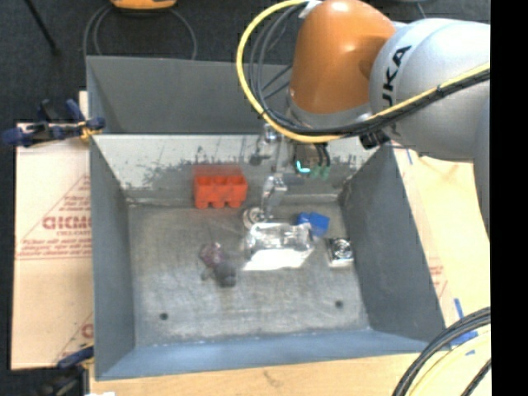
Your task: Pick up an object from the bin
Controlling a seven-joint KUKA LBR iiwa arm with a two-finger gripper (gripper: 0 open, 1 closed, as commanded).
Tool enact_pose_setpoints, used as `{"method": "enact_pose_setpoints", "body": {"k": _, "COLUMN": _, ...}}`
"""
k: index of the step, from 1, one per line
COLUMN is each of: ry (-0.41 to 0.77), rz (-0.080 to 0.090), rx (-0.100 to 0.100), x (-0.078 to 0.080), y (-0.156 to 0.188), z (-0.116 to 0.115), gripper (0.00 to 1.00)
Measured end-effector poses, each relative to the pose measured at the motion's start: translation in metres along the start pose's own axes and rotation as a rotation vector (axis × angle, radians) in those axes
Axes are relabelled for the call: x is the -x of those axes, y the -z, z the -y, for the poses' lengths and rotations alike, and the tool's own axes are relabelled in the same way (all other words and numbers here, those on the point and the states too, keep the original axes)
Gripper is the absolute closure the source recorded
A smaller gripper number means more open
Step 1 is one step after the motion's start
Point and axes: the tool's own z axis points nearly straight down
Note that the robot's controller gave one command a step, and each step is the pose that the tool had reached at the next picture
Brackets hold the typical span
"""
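Note:
My gripper (270,190) hangs below the arm's wrist at the back middle of the bin. Its lower end is just above the left back corner of a crumpled clear-and-white plastic packet (276,244) lying on the bin floor. A small blue piece (313,221) rests against the packet's right back side. An orange-red toy brick (219,190) sits against the back wall, to the left of the gripper and apart from it.
A dull purple-grey lump (219,264) lies left of the packet, near the floor's middle. A small silver-and-white item (339,252) sits by the right wall. The arm and its orange cover overhang the bin's back right.

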Motion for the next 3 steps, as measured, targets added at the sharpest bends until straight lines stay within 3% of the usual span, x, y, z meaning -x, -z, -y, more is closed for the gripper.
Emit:
{"method": "enact_pose_setpoints", "body": {"k": 1, "ry": 0.079, "rz": 0.025, "rx": 0.001, "x": -0.045, "y": -0.149, "z": 0.046, "gripper": 0.00}}
{"method": "enact_pose_setpoints", "body": {"k": 2, "ry": 0.078, "rz": 0.033, "rx": 0.002, "x": -0.042, "y": -0.143, "z": 0.044, "gripper": 1.00}}
{"method": "enact_pose_setpoints", "body": {"k": 3, "ry": 0.063, "rz": 0.013, "rx": -0.001, "x": -0.044, "y": 0.009, "z": 0.049, "gripper": 1.00}}
